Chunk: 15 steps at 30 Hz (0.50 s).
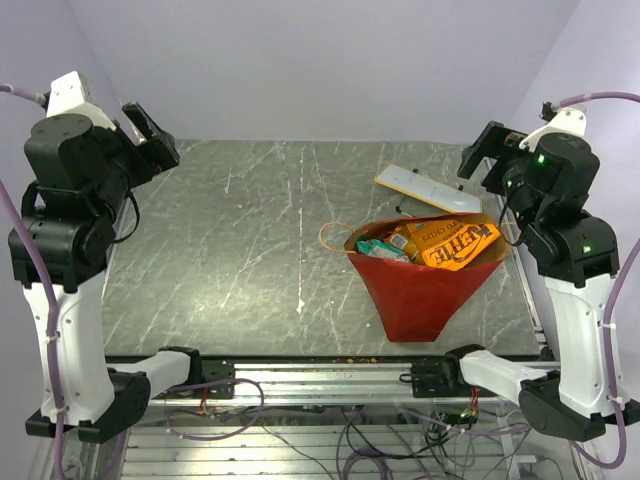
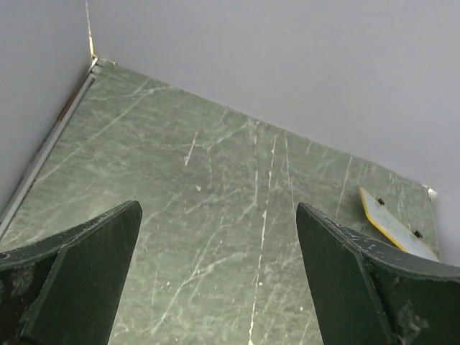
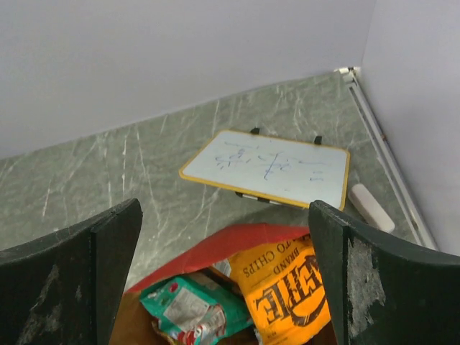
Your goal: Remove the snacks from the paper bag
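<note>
Nothing is out yet, as far as I can see. The paper bag (image 1: 420,290) sits on the right side of the bench (image 1: 230,250), mouth gaping, and every one of the snacks (image 1: 425,243) I can find is inside it. No packet lies on the bare stone, so the whole job is ahead of me.

My left gripper (image 2: 218,208) hangs spread wide over the empty far-left corner, holding nothing. My right gripper (image 3: 224,205) is spread just as wide, also empty, poised above the bag's far rim and touching nothing.

Count time. One bag. In its mouth: one orange chip bag (image 3: 280,287) lying on top, one teal packet (image 3: 190,305) just beside it, and at least one more yellowish wrapper behind them in the top view. That makes three I can separate, and whatever lies beneath is hidden, so I can't give a full tally.

Off-task: one whiteboard (image 3: 269,169) just beyond the bag, and one small white eraser (image 3: 371,207) near its right end.
</note>
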{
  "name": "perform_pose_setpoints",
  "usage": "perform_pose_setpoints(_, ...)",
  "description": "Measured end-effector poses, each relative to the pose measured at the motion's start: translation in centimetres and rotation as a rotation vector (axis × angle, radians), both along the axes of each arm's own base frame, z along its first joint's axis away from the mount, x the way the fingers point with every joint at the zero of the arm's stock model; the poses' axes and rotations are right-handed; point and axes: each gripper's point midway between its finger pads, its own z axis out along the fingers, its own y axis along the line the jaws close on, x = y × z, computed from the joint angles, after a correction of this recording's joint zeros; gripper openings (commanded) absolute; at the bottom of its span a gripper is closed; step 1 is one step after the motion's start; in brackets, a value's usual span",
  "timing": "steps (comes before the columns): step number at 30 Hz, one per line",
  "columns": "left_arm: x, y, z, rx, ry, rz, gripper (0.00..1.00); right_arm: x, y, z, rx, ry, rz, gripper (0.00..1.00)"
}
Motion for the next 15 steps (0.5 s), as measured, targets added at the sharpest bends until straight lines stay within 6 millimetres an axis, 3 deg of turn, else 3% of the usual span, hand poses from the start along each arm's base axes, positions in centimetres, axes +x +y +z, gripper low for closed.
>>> perform_pose_setpoints(7,-2.1,-1.4,-2.5,-0.032,0.046,-0.076,0.99,-2.3,0.4,-2.3,0.034,0.086,0.039,1.0)
perform_pose_setpoints(15,-3.4,-5.3,-7.9,-0.137,0.159,-0.258,0.99,-5.6,1.0,-5.0,0.099,0.173,0.087,1.0)
